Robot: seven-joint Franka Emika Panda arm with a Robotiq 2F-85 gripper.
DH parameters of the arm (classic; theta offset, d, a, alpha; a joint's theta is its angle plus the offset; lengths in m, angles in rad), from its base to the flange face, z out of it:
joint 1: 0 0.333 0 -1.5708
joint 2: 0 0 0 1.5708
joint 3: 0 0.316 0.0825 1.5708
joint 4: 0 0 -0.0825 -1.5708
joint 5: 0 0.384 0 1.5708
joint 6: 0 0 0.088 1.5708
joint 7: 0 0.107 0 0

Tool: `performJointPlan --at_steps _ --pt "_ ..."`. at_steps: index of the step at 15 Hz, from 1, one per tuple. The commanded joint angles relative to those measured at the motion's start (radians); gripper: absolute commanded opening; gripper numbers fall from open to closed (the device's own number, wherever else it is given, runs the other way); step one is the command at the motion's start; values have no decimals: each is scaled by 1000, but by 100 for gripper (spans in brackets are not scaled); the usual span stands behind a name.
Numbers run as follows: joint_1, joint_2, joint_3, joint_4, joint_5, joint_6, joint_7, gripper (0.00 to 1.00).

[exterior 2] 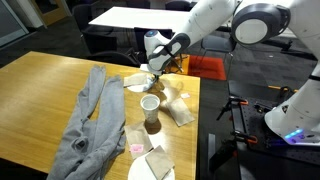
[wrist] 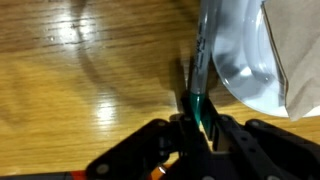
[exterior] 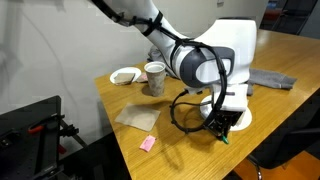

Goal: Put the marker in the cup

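My gripper is shut on the thin green marker, which sticks out between the fingers over the wooden table, beside the rim of a white plate. In an exterior view the gripper hangs low over that plate, with the marker's green tip showing below it. The white paper cup with a brownish pattern stands upright, well apart from the gripper. It also shows in an exterior view, with the gripper beyond it. The marker is too small to make out there.
A flat white plate sits next to the cup. A paper napkin and a small pink block lie near the table's edge. A grey cloth lies across the table. A napkin lies on the plate.
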Motion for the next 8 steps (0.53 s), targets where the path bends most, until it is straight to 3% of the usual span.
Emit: performJointPlan --at_steps 1,8 --pt "19 -73 -8 -70 -5 -6 -10 4" --pt "128 -272 -77 -262 -139 63 -31 4"
